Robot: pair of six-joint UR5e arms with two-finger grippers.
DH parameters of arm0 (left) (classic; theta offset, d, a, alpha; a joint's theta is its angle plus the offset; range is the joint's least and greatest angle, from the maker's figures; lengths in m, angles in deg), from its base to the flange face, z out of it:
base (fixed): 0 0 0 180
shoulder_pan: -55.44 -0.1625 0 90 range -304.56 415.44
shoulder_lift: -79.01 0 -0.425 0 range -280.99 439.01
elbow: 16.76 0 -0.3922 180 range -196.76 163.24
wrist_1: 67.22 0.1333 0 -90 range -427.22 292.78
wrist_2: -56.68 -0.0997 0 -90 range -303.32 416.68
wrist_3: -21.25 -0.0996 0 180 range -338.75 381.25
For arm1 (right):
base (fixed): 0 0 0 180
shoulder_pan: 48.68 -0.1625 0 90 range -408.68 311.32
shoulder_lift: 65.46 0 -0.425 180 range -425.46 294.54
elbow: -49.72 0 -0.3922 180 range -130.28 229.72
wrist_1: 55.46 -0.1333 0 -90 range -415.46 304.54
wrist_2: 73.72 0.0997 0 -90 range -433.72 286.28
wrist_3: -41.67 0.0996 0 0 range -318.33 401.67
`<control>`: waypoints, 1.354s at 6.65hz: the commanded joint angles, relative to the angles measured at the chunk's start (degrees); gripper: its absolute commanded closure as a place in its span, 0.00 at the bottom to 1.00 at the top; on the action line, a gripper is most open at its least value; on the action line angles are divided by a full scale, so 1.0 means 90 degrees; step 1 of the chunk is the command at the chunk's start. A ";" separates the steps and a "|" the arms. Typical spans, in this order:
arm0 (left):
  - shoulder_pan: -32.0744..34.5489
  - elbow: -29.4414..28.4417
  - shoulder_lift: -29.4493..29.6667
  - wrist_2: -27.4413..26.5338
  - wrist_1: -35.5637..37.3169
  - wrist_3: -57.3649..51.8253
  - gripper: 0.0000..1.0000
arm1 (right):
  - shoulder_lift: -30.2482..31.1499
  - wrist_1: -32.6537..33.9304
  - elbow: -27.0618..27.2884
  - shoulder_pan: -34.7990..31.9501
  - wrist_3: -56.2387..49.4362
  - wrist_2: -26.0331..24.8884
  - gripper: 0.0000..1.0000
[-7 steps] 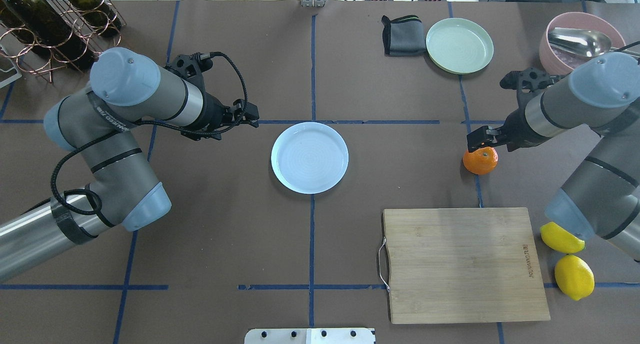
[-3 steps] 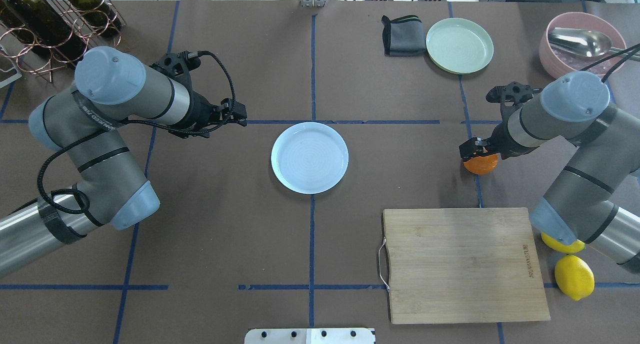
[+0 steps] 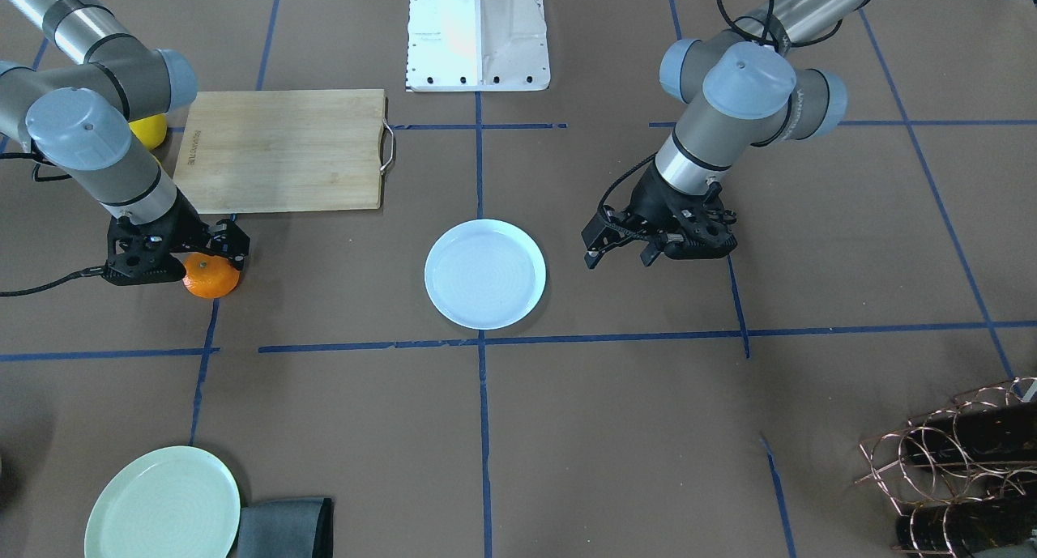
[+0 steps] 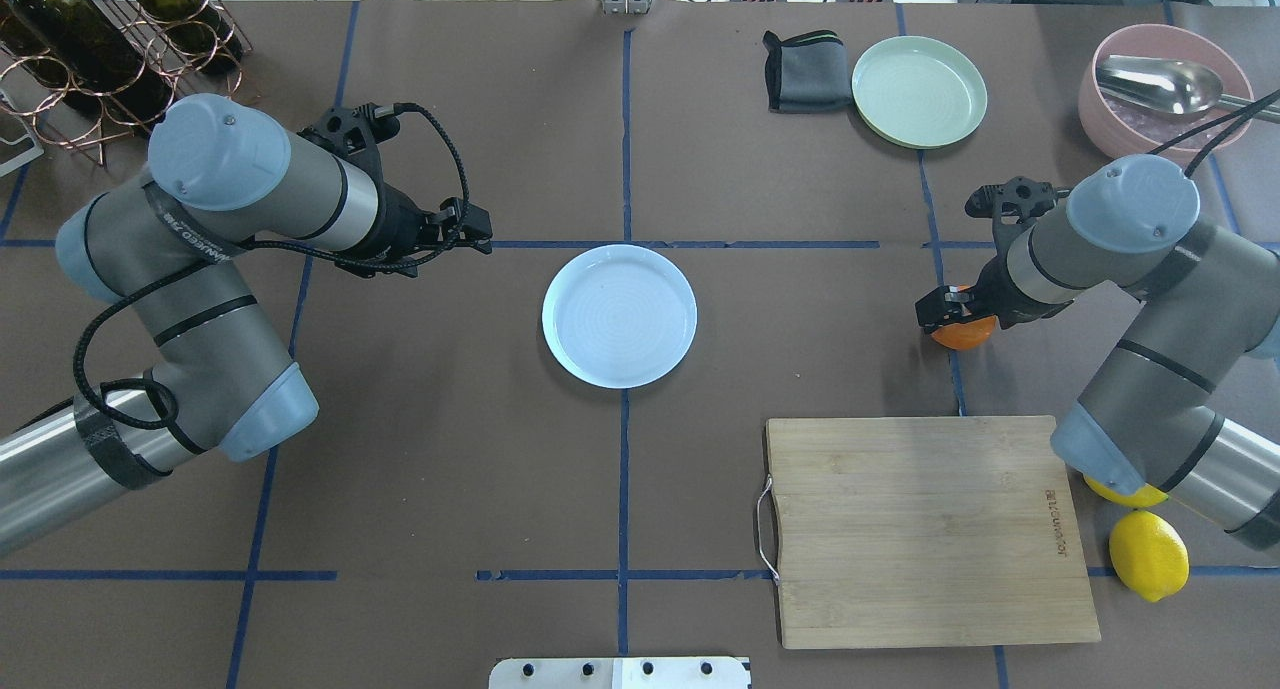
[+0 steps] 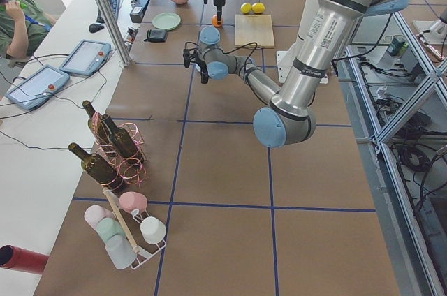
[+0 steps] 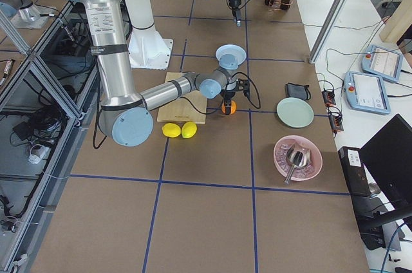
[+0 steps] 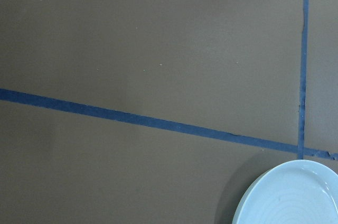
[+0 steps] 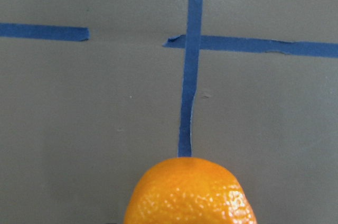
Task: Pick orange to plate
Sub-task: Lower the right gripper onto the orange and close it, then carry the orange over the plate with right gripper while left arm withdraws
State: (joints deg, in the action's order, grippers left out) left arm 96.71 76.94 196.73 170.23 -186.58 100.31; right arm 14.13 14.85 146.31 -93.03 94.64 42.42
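Brown table (image 4: pixel 430 449) | orange (image 3: pixel 212 281) near cutting board (image 4: pixel 920 529) | plate (image 4: pixel 619 315) well apart

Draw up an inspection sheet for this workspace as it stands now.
Surface: brown table with a blue tape grid; no spills seen.
Job's things: orange on the table, toward the robot's right of the empty plate.
Clutter: board, two lemons, green plate, cloth, pink bowl holding a ladle, bottle rack.
End effectors: right end effector straddles the orange, grip not confirmable; left end effector open, empty, beside the plate.
Cables: black cable looped along the left arm.
Surroundings: seated person and tablets beyond the table.
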 commanded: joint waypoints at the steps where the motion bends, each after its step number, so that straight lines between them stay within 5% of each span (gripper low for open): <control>1: 0.0044 0.0009 -0.0032 0.0000 0.0000 -0.0093 0.00 | -0.0083 0.0000 0.0019 -0.0003 -0.0007 0.0005 0.94; 5: 0.0433 0.0251 -0.0343 0.0156 0.0068 -0.0821 0.00 | -0.1046 0.0863 0.0497 -0.0238 0.0070 0.0151 1.00; 6: 0.0763 0.0697 -0.0751 0.0379 0.0349 -0.1589 0.00 | -0.1650 0.1536 0.0459 -0.0064 0.0129 0.0123 1.00; 8: 0.1194 0.1199 -0.0990 0.0381 0.1954 -0.3783 0.00 | -0.2384 0.1709 0.0149 0.0385 0.0644 -0.0004 1.00; 9: 0.1428 0.1393 -0.1289 0.0284 0.2117 -0.4345 0.00 | -0.2765 0.1709 -0.0125 0.0590 0.0947 -0.0237 1.00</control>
State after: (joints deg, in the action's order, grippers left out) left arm 107.24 87.62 187.25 173.38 -171.34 68.59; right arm -6.88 29.95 147.66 -89.77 100.27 42.05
